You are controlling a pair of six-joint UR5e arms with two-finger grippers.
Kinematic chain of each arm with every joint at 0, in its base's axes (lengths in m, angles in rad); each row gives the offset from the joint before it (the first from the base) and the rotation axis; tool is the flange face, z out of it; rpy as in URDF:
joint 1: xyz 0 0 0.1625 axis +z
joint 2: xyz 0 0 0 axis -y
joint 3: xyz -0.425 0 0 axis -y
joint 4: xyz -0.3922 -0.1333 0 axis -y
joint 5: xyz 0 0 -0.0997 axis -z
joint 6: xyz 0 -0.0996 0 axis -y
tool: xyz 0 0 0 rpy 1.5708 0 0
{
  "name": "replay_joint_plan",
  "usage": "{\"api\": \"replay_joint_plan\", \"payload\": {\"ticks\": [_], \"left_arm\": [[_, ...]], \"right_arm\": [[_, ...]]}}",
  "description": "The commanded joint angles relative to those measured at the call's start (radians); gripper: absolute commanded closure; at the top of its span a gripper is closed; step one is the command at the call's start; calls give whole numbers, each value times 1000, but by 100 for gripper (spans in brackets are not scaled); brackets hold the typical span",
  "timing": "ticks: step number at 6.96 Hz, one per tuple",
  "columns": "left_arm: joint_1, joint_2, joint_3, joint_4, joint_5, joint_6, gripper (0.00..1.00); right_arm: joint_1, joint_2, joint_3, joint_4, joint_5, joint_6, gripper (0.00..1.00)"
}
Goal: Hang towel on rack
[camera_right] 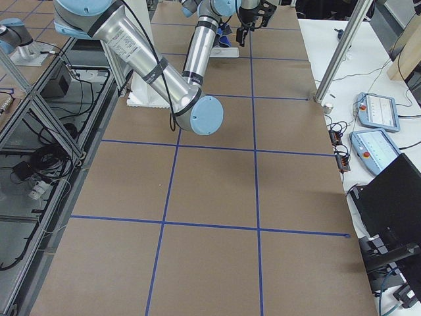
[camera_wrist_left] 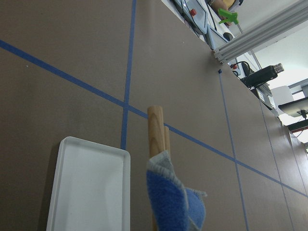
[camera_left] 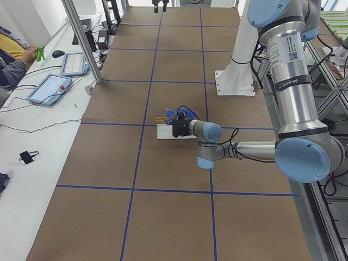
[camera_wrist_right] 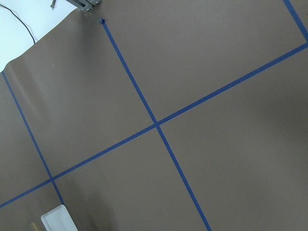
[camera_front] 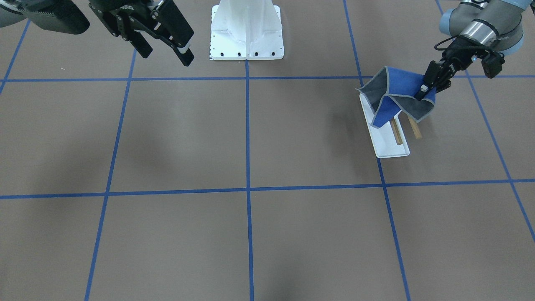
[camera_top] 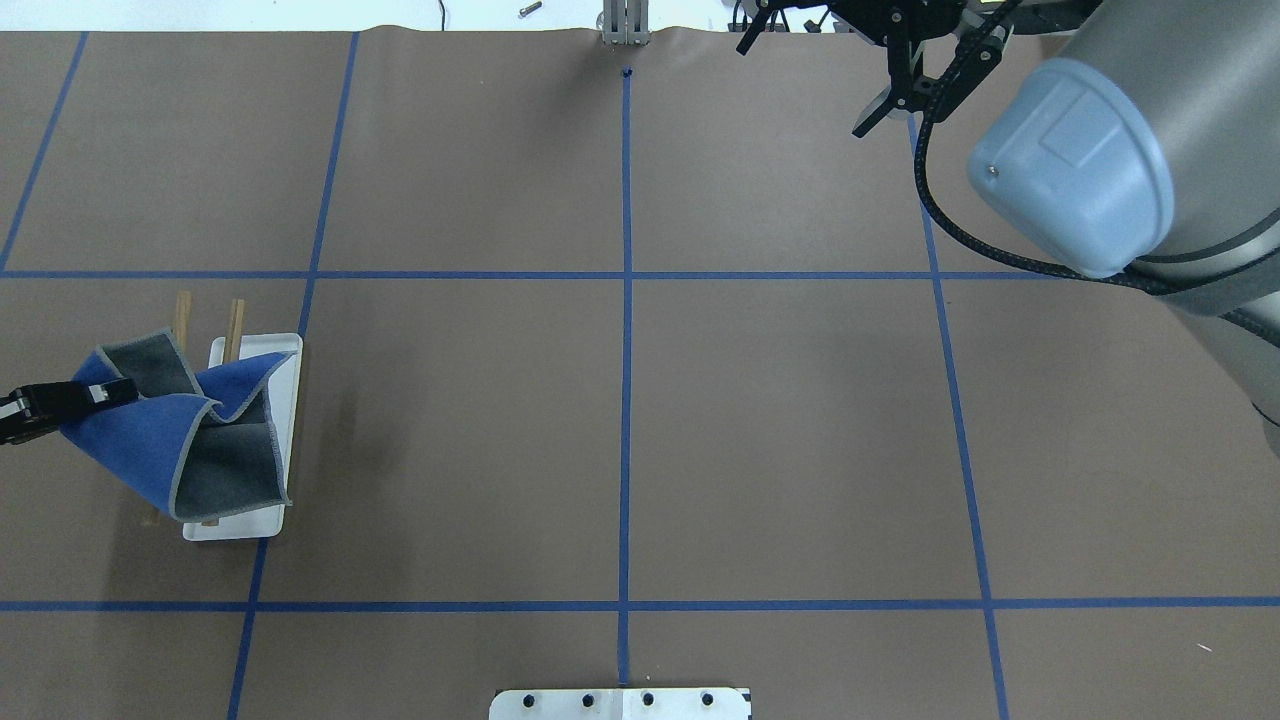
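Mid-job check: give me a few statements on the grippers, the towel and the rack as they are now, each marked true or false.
1. The left gripper is shut on the towel. True.
2. The right gripper also grips the towel. False: it is open, empty and far across the table.
3. The towel lies flat on the table. False: it hangs bunched over the rack, held up at one side.
4. The ends of both wooden bars stick out past the towel. True.
5. The rack stands on the white pedestal. False: it stands on the table, apart from the pedestal.
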Motion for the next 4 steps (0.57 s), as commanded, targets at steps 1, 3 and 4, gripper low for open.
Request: {"api": "replay_joint_plan", "payload": {"ticks": [1,3,4], "left_arm": [[-3,1,2,1,1,-40,100],[-9,-2,1,3,3,-100,26],[-14,1,5,3,3,-100,7]], "right_arm": [[0,0,0,0,0,0,0],[0,-2,0,0,0,0,0],[0,-2,0,0,0,0,0]]}}
